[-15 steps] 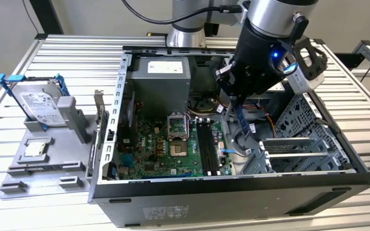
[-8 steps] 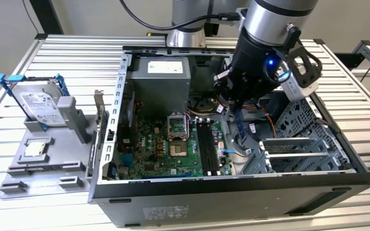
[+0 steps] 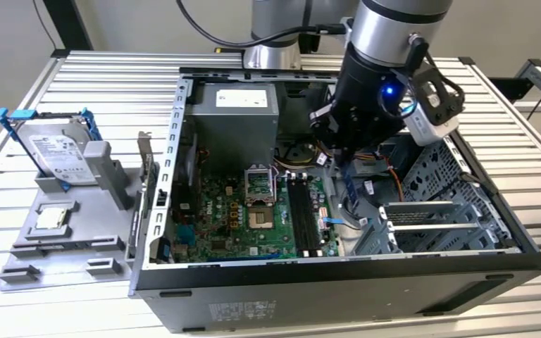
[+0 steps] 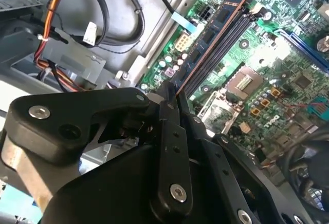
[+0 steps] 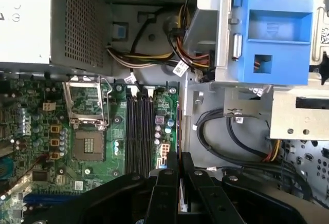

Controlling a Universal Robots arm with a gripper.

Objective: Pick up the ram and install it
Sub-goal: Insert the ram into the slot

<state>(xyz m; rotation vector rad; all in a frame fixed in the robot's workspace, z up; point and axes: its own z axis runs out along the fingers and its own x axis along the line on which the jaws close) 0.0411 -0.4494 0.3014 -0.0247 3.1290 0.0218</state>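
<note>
My gripper [image 3: 348, 166] is down inside the open computer case, shut on the ram [image 4: 213, 34], a thin bluish stick with dark chips seen nearly edge-on. The stick runs out from between the black fingers [image 4: 168, 126]. In the first wrist view the ram [image 5: 178, 126] shows as a thin line over the motherboard's edge. It lies parallel to the black memory slots [image 5: 139, 131] and just beside them. The slots [image 3: 303, 211] hold no stick. The gripper's body hides the held end of the ram.
The case [image 3: 346, 296] lies open on a slatted table. A power supply [image 3: 237, 120], the processor socket [image 5: 87, 142], loose cables [image 5: 221, 131] and a metal drive cage [image 3: 439, 204] surround the slots. A grey tray [image 3: 64, 271] holds a hard drive [image 3: 59, 151] and a processor chip [image 3: 53, 218].
</note>
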